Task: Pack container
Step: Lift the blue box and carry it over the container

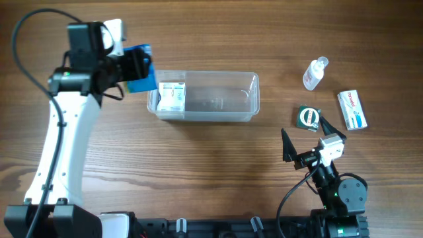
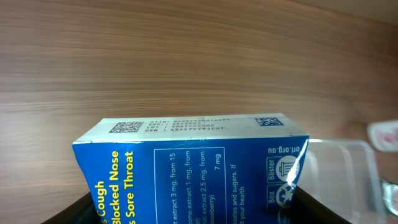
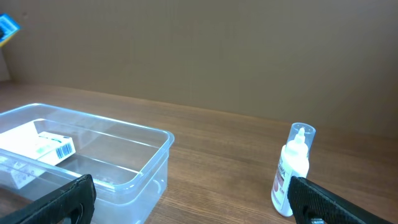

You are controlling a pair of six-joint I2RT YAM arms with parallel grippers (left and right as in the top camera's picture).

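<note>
One tub is counted. Three boxes are seen: one blue box, one white box and one red-marked box. One bottle and one round green item are also counted.

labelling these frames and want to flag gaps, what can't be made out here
- blue box, left wrist view: lower part cut off by the bottom edge, so the product name is incomplete.
- left hand: fingers mostly hidden by that box in its wrist view.
- white box in the container: print too small overhead, blurred through the wall in right wrist view.
- bottle: label too small to read.
</note>
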